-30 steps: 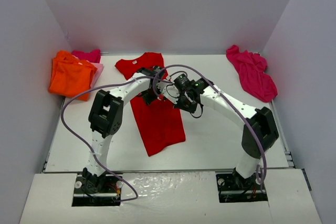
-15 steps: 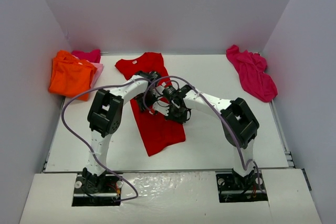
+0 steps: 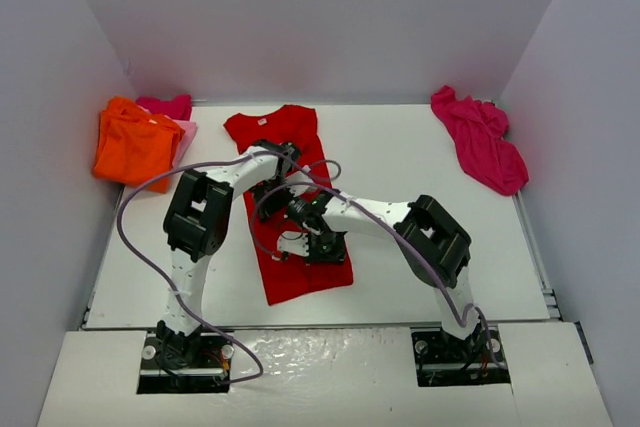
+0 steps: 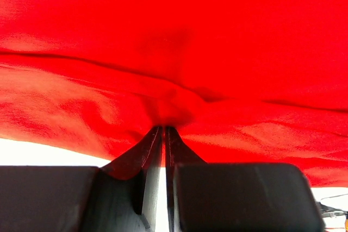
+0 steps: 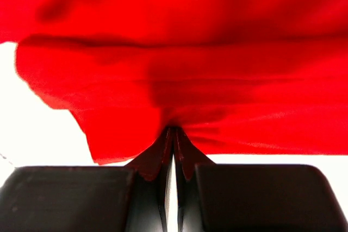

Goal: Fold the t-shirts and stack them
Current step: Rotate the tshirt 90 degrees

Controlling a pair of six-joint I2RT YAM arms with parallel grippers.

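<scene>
A red t-shirt point(image 3: 283, 133) lies lengthwise down the middle of the table, collar at the far end. My left gripper point(image 3: 268, 191) is shut on a fold of it at its left side, and the left wrist view shows red cloth point(image 4: 179, 52) pinched between the tips point(image 4: 163, 127). Nearer the hem, my right gripper point(image 3: 308, 243) is shut on the same shirt, with bunched cloth point(image 5: 179, 74) caught at its tips point(image 5: 174, 130). An orange t-shirt point(image 3: 134, 142) sits on pink ones point(image 3: 168, 106) at the far left. A magenta t-shirt point(image 3: 482, 139) lies crumpled at the far right.
White walls close the table on the left, back and right. Purple cables point(image 3: 140, 237) loop from both arms over both halves of the table. The right arm's elbow point(image 3: 432, 237) is bent low over the table, right of the red shirt.
Both grippers have moved toward the near edge, dragging the red shirt with them. It now lies straighter and reaches closer to the front. The right arm has folded in to the left.
</scene>
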